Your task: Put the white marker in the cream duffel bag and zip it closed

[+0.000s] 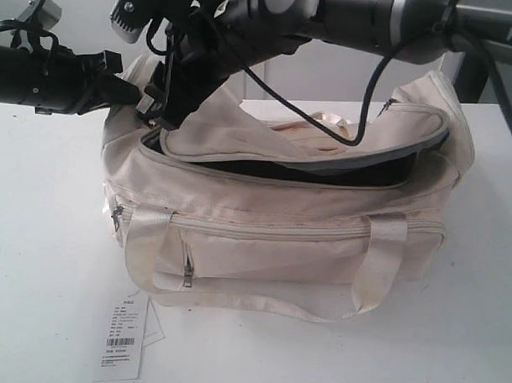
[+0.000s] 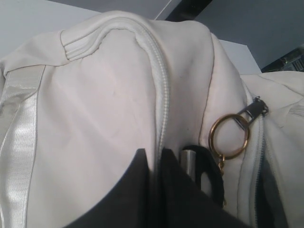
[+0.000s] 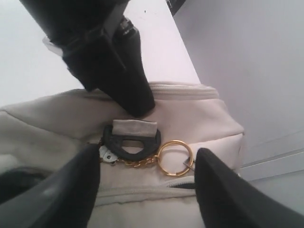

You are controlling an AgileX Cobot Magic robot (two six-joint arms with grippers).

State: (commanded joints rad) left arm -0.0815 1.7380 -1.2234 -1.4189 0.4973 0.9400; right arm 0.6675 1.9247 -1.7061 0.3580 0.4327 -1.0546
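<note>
Now the duffel bag's (image 3: 57,123) gold ring (image 3: 159,158) lies between spread right jaws.

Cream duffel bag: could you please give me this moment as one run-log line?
cream duffel bag: top flap unzipped | white marker: not visible | left gripper: pinching bag end seam | right gripper: open, gold ring between fingers

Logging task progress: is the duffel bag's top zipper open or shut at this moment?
Open. The cream duffel bag has its top flap lying loose, with a dark gap under the flap's grey edge along the opening.
</note>
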